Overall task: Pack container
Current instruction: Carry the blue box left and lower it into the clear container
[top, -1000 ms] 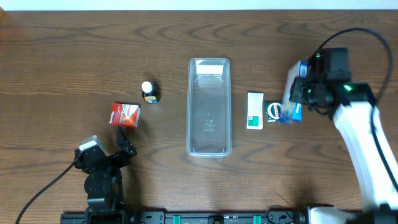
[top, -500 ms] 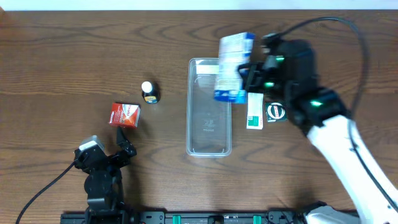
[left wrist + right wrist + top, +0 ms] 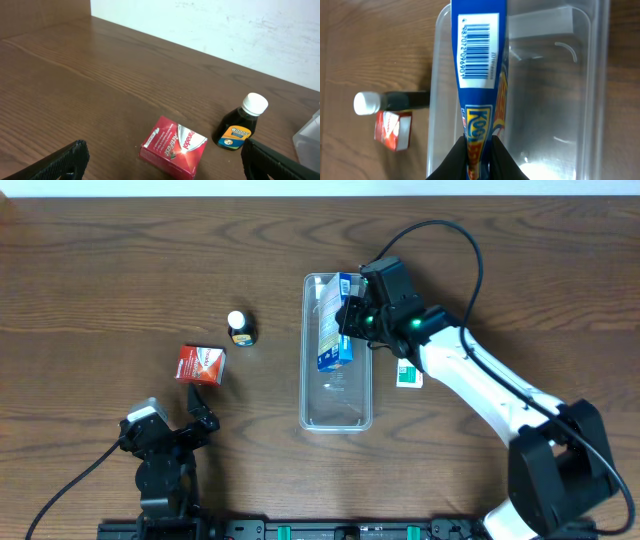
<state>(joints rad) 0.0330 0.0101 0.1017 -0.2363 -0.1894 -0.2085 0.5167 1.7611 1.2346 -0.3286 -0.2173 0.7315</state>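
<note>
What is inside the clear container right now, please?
The container's visible floor is bare, with nothing lying loose in it. The right gripper holds a blue packet at the far half, hiding the floor beneath, so contact cannot be judged.

Overhead: looking straight down from far off.
Left wrist: looking low across the table [image 3: 75, 75].
Right wrist: pointing down, close over the container [image 3: 590, 100].
Shared: bottle [image 3: 238, 131] seemingly appearing in all.

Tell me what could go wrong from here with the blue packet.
1. The blue packet, pinched in the right tool, hangs near one long wall of the container; it may catch the rim and push the container.
2. The right arm crosses above the green-white box and might brush it.
</note>
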